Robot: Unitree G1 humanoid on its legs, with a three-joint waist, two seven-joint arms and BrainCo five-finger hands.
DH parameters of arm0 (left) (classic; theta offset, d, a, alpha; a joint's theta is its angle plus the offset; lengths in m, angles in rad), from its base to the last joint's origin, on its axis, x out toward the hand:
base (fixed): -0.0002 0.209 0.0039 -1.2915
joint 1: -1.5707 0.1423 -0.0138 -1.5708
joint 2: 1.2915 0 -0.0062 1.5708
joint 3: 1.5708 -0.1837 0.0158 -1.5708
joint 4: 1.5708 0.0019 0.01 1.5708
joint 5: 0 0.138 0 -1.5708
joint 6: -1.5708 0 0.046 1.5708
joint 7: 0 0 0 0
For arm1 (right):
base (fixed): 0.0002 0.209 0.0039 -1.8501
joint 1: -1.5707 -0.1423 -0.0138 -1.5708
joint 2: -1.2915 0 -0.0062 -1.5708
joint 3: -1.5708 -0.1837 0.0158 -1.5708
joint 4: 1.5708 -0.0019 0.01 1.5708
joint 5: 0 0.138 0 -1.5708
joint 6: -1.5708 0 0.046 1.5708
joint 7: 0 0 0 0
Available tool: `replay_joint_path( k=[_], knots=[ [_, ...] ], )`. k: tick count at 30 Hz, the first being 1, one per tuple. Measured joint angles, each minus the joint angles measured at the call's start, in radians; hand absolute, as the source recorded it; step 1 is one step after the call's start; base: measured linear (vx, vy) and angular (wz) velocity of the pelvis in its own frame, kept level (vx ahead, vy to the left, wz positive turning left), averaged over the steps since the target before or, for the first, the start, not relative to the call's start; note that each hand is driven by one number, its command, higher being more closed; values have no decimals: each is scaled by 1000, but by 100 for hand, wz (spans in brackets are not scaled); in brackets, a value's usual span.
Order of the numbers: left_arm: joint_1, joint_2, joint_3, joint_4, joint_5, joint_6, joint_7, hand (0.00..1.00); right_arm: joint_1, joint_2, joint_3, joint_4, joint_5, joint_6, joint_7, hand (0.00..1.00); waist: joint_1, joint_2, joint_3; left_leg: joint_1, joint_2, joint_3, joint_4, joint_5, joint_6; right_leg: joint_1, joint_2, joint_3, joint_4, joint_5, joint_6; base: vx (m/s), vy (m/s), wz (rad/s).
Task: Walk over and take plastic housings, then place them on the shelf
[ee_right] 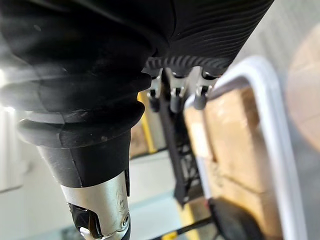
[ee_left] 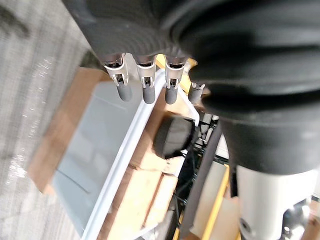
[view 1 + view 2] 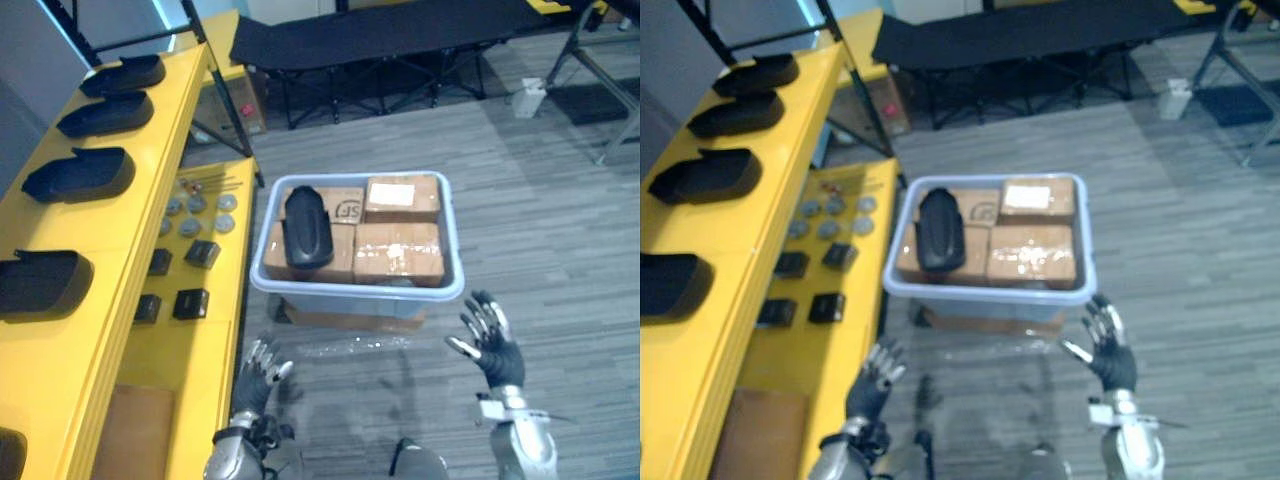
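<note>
A black plastic housing (image 3: 307, 229) lies on cardboard boxes (image 3: 398, 252) inside a pale blue bin (image 3: 357, 286) on the floor; it also shows as a dark housing (image 2: 173, 136) in the left wrist view. Several more black housings (image 3: 80, 174) rest along the top of the yellow shelf (image 3: 120, 230) on the left. My left hand (image 3: 258, 375) hovers open below the bin's near left corner, fingers spread. My right hand (image 3: 492, 343) is open too, palm toward the bin, just off its near right corner. Neither hand touches anything.
Small black blocks (image 3: 190, 303) and grey round discs (image 3: 191, 227) sit on the shelf's lower level. A brown cardboard sheet (image 3: 130, 433) lies at its near end. A black folding cot (image 3: 380, 40) and a white bottle (image 3: 529, 98) stand behind the bin.
</note>
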Motion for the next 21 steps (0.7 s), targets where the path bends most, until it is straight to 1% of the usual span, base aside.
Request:
replay_joint_path(
  k=[2, 3, 4, 5, 7, 9, 10, 13, 15, 17, 21],
  knots=[
    [0, 9, -1, 0, 0, 6, -10, 0, -5, 11, 8, -1, -1, -9, -18, 0, 0, 1, 0, 22, -1, 1, -36, -11, -8, -1, 2, 4, -2, 6, 9, 4, 61, -3],
    [-2, 19, 0, 0, 1, 13, -11, 0, -12, 18, 30, -3, -20, -9, -36, 0, 2, 1, 0, 38, -1, 4, -50, -34, -19, 1, 3, 14, -6, 12, 19, 3, 128, -18],
    [-4, 24, 0, 0, 2, 18, -11, 0, -20, 20, 43, -5, -28, -9, -39, 0, 7, -1, 1, 44, -5, 11, -50, -40, -28, 2, 4, 22, -9, 17, 24, -15, 167, -31],
    [-7, 38, -3, 0, 8, 21, -11, 0, -29, 37, 71, -12, -34, -8, -48, 0, 15, -10, 4, 48, -17, 29, -40, -45, -24, 8, -4, 38, -28, 37, 33, -28, 150, -23],
    [-20, 61, -4, 1, 11, 28, -1, 0, -31, 67, 121, -27, -49, -7, -58, 0, 17, -28, 16, 46, -32, 28, -18, -59, -12, 39, -13, 45, -82, 69, 44, -36, 153, -9],
    [-38, 86, -2, 6, 13, 50, 46, 0, -36, 84, 162, -27, -81, -4, -72, 0, 24, -48, 22, 37, -55, 25, -8, -69, 2, 57, -32, 44, -118, 91, 58, -56, 139, 6],
    [-43, 90, -1, 7, 14, 52, 67, 0, -36, 84, 167, -27, -89, -3, -84, 0, 24, -53, 22, 26, -63, 23, 2, -72, 7, 53, -39, 41, -119, 94, 63, -39, 84, 12],
    [-44, 90, 8, 35, 25, 59, 129, 0, -54, 84, 174, -12, -90, -1, -117, 0, 33, -56, 24, 8, -73, 18, 20, -72, 7, 52, -46, 31, -127, 100, 64, -26, 53, 10],
    [-46, 89, 16, 70, 59, 70, 157, 0, -74, 82, 173, 18, -76, 0, -122, 0, 34, -56, 24, -2, -75, 4, 24, -71, 5, 55, -45, 18, -130, 101, 64, -4, 2, 16],
    [-48, 81, 25, 112, 59, 88, 173, 0, -82, 81, 172, 38, -57, 9, -125, 0, 37, -57, 25, -6, -78, -17, 27, -67, 2, 68, -45, -7, -133, 100, 64, 24, -23, 32],
    [-39, 67, 47, 174, 98, 84, 170, 0, -86, 83, 172, 54, -56, 14, -125, 0, 45, -62, 28, -3, -86, -50, 33, -67, 1, 97, -48, -35, -132, 98, 61, 20, -2, 27]
  ],
)
